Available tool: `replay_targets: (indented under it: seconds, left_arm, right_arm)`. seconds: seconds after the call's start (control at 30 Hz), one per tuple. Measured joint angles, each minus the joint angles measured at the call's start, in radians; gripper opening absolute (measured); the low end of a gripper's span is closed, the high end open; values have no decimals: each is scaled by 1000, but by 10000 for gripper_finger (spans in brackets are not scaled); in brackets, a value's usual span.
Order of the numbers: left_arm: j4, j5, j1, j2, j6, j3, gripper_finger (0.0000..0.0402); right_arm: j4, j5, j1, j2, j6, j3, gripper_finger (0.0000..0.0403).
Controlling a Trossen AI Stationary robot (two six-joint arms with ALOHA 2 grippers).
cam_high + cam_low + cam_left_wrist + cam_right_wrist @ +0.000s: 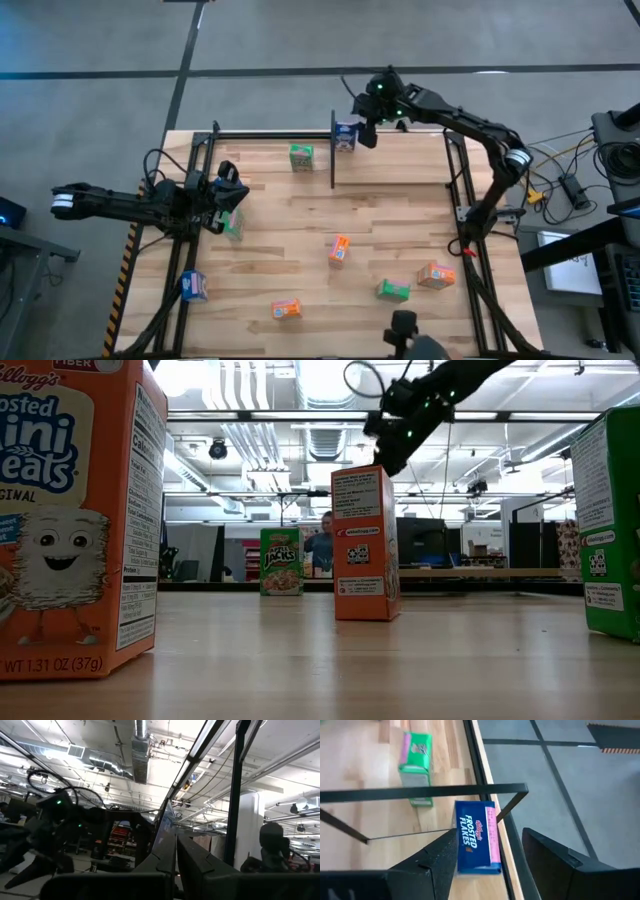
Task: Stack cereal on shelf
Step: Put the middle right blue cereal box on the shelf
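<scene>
The shelf (400, 165) runs along the table's far edge, a light board with a black frame and one upright divider (332, 150). A blue cereal box (475, 837) rests on the board just right of the divider. A green one (415, 757) rests on the tabletop to the divider's left. My right gripper (490, 834) hovers open over the blue box, its fingers on either side without touching it. My left gripper (225, 195) waits shut at the table's left, beside a green box (233, 225). Several more cereal boxes lie scattered over the near half of the table.
Loose boxes lie on the tabletop: orange (339, 250), orange (285, 309), green (393, 290), orange (436, 275) and blue (193, 286). Black frame rails (462, 200) line the table's left and right sides. A camera mount (403, 325) stands at the near edge.
</scene>
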Motion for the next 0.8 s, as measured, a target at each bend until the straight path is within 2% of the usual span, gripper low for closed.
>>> replay_targets:
  seconds: [0.2,0.43,0.63,0.8]
  left_arm:
    - [0,0,0,0,0,0,0]
    - [-5,0,0,7,0,0,0]
    - [-4,0,0,7,0,0,0]
    - [-3,0,0,7,0,0,0]
  right_arm:
    - [-97,-4,45,-73,67,-7,184]
    - [-113,-4,117,-104,143,-132,106]
    - [82,11,144,-104,218,-281,38]
    - [271,109,150,-101,242,-383,11]
